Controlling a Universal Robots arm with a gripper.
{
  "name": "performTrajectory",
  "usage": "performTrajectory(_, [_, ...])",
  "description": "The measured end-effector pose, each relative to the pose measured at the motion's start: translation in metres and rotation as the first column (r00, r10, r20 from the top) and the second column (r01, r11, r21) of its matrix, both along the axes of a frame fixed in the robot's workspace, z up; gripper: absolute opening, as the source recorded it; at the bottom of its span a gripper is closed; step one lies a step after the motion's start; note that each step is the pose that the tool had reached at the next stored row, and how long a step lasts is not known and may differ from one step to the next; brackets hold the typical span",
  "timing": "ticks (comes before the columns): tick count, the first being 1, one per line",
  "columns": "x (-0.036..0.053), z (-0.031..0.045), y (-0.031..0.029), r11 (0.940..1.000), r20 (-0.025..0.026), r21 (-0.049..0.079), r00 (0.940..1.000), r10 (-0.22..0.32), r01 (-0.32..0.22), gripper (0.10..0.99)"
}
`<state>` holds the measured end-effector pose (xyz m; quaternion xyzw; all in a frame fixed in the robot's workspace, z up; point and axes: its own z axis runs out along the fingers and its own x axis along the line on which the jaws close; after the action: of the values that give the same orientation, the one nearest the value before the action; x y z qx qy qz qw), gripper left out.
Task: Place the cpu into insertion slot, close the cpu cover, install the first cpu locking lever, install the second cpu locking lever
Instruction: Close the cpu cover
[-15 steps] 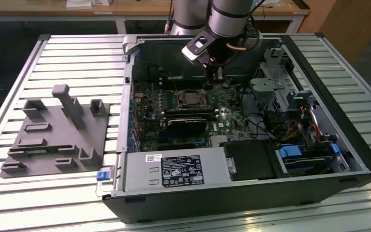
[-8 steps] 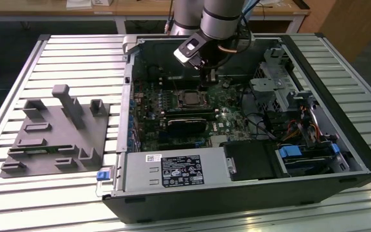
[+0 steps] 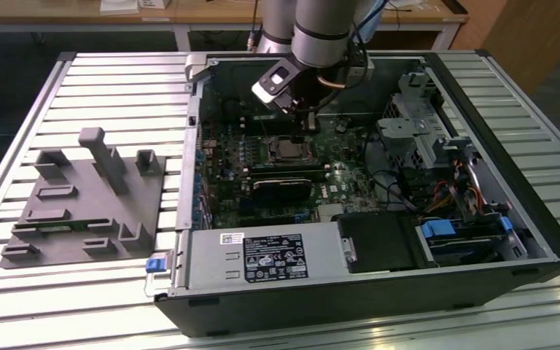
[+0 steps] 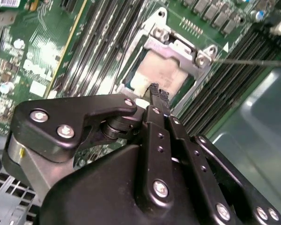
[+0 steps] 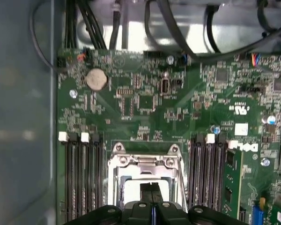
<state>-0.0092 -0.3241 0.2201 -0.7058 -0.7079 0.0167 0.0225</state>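
In the second wrist view the cpu [image 4: 160, 70] lies flat in the insertion slot [image 4: 126, 86], its pale face showing through the window of the cpu cover [image 4: 175, 47], which lies down over it. My gripper [image 4: 158, 91] is shut with nothing between its fingers, tips just above the chip's near edge. A thin lever rod [image 4: 253, 61] sticks out from the socket's corner. In the first wrist view the gripper [image 5: 151, 188] hangs over the cpu cover [image 5: 143, 161]. In the exterior view the gripper [image 3: 305, 120] is above the insertion slot [image 3: 288, 150].
Memory slot banks [image 5: 79, 173] flank the socket on both sides on the green board [image 5: 145, 103]. A black card [image 3: 282, 188] lies nearer the front of the open case [image 3: 475, 95]. A grey fixture [image 3: 85, 204] sits on the slatted table at the exterior view's left.
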Motion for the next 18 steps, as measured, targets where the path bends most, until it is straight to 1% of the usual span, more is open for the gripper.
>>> performTrajectory(3, [-0.0057,-0.004,-0.0006,1.0,0.0017,0.0,1.0,0.003,-0.003,0.106])
performTrajectory(5, [-0.0085,-0.0058,-0.0011,1.0,0.0053,0.001,1.0,0.005,-0.005,0.106])
performTrajectory(6, [-0.0093,-0.0064,-0.0012,1.0,0.0095,0.001,0.9999,0.007,-0.007,0.106])
performTrajectory(9, [-0.0106,-0.0078,-0.0013,0.9999,0.0267,0.0,0.9996,0.014,-0.014,0.106])
performTrajectory(10, [-0.0112,-0.0079,-0.0013,0.9999,0.0294,0.0,0.9994,0.016,-0.016,0.106])
performTrajectory(15, [-0.0112,-0.008,-0.0013,0.9998,0.0299,0.0,0.9994,0.02,-0.02,0.106])
performTrajectory(18, [-0.0113,-0.0079,-0.0013,0.9982,0.0299,0.0,0.9977,0.06,-0.06,0.106])
